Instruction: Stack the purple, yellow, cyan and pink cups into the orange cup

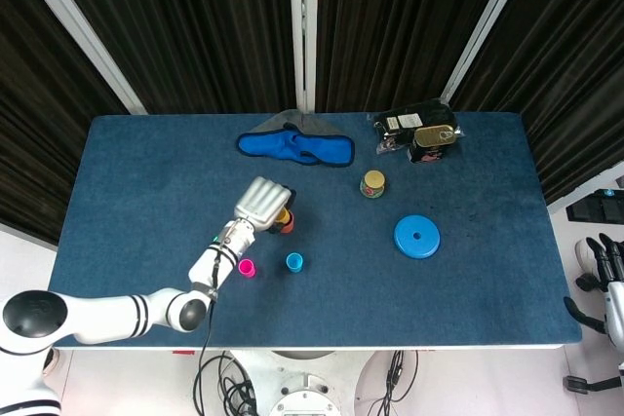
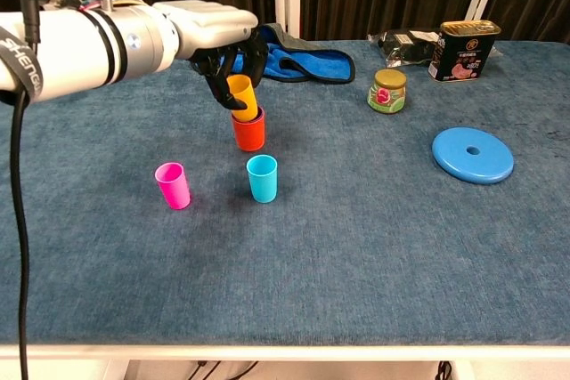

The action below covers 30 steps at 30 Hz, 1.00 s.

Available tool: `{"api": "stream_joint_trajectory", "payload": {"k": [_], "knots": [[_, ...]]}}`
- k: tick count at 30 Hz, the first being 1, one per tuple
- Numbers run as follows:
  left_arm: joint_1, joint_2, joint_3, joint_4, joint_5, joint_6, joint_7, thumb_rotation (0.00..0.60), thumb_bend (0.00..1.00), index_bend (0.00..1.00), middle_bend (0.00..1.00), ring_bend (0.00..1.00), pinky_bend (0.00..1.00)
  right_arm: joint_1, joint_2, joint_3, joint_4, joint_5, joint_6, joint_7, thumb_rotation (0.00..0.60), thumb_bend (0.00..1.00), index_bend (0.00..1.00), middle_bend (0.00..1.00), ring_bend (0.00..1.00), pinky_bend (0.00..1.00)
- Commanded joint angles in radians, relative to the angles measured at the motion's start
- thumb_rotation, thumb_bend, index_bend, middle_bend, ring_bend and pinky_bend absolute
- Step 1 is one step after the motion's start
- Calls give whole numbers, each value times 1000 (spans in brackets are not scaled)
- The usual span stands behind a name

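A yellow cup [image 2: 241,98] meets an orange cup [image 2: 249,132] beside pink [image 2: 173,185] and cyan [image 2: 262,178] cups on a dark blue table [image 2: 374,238], near a blue disc [image 2: 473,155].

In the head view the left hand [image 1: 262,201] covers most of the yellow cup [image 1: 283,215] and orange cup [image 1: 287,226]; the purple cup cannot be seen; the right hand [image 1: 609,270], at 3 o'clock, is cut by the edge

Your inventory: smooth plastic yellow cup [image 2: 241,97] and orange cup [image 2: 249,132]; matt napped table cover [image 2: 356,246]; glossy metal tin [image 2: 461,50].
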Motion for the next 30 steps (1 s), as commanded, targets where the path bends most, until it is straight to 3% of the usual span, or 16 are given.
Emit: {"api": "stream_joint_trajectory", "payload": {"k": [1,3,7,10,17,22,26,30], "knots": [[-3,-8,8,11,-7,-6,3,600,274,465,488,503,618,0,1,1,2,0,0,3,600,167,0,0,0,0],[-4,-4,10,6,-11,-14,3,600,266,417,437,476,613,0,0,1,3,1,-1,3,600,167,0,0,0,0],[-3,9,12,-9,21,-15,-15,600,228,208,242,248,494,2,1,0,2,0,-4,1,600,167,0,0,0,0],[5,15,10,-20,45,-2,-32,600,211,183,224,203,465,1,2,0,0,-1,-2,1,600,167,0,0,0,0],[32,94,25,-152,83,69,-3,600,206,196,232,199,448,1,7,0,-6,-5,1,2,600,167,0,0,0,0],[82,166,72,-343,223,180,37,600,206,284,358,297,520,8,8,4,-8,-1,-8,-1,600,167,0,0,0,0],[85,168,111,-431,267,182,94,600,206,288,373,302,522,9,11,4,-21,-12,0,-3,600,167,0,0,0,0],[87,135,138,-432,277,171,126,600,205,288,369,302,521,2,14,-3,-26,-20,8,-5,600,167,0,0,0,0]]}}
